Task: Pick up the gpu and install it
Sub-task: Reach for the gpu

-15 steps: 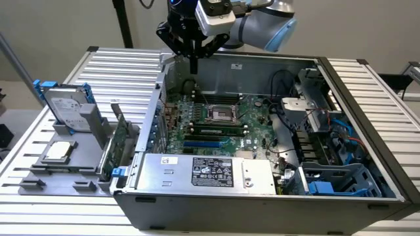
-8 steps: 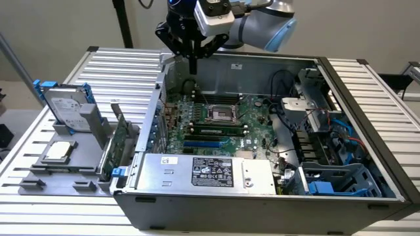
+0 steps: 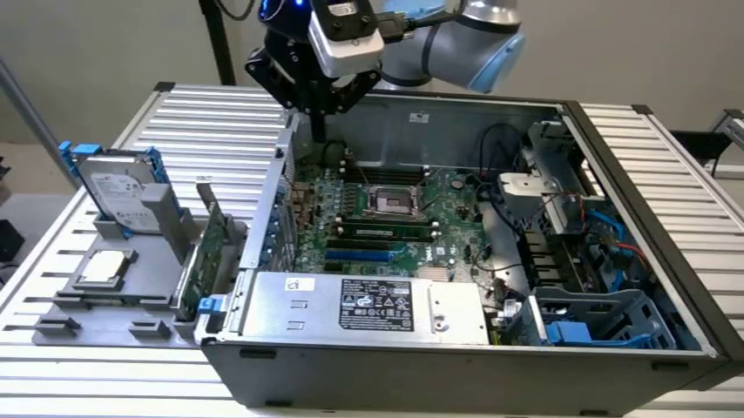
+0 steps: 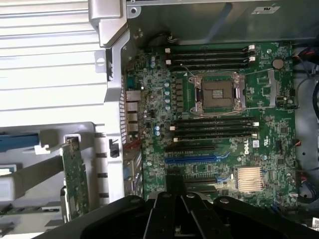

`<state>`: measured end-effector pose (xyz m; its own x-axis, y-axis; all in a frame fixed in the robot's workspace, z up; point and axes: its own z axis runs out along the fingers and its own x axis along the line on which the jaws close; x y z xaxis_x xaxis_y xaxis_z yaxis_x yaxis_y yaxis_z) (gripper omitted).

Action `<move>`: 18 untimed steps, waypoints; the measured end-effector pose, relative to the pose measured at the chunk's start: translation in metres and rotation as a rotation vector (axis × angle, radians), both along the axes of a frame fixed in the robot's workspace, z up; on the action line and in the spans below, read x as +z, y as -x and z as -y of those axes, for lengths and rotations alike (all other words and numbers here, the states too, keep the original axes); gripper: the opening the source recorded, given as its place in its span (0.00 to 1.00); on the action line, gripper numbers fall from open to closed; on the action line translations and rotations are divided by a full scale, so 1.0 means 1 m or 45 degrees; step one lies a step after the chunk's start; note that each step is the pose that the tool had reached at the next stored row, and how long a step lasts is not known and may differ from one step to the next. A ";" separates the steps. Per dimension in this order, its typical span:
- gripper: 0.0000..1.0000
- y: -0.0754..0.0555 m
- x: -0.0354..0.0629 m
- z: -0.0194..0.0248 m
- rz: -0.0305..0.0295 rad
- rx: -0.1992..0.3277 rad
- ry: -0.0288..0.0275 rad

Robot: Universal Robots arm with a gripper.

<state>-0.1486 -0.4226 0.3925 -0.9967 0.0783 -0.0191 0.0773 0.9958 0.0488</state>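
Gripper [image 3: 316,106] pressed together, pinching nothing, over computer case [image 3: 465,366] far corner | gpu [image 3: 213,252] standing on edge in grey holder [image 3: 117,300] beside case, untouched | motherboard [image 3: 454,205] exposed inside.

Gpu [image 3: 207,252]: faced in semi-glossy green circuit board. Computer case [image 3: 465,373]: formed of matt grey sheet metal. Table [image 3: 209,131]: ribbed, pale metal. Holder [image 3: 117,302]: moulded in matt grey plastic.

You've got an open PC case [image 3: 465,376] w/ motherboard [image 3: 448,209] inside, power supply [image 3: 372,305] at its 6 o'clock. Hard drive [image 3: 117,193] sits at 9 o'clock on a grey rack [image 3: 58,324].
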 end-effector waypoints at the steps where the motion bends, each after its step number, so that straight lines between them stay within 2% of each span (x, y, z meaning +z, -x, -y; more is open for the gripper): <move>1: 0.11 0.004 0.0000 0.0021 -0.0001 0.000 0.0001; 5: 0.11 0.022 0.0000 0.0091 -0.0001 0.000 0.0005; 9: 0.11 0.040 -0.0001 0.0138 0.0000 0.000 0.0020; 13: 0.11 0.058 -0.0003 0.0166 -0.0001 -0.001 0.0061; 18: 0.11 0.081 -0.0011 0.0186 -0.0001 -0.001 0.0160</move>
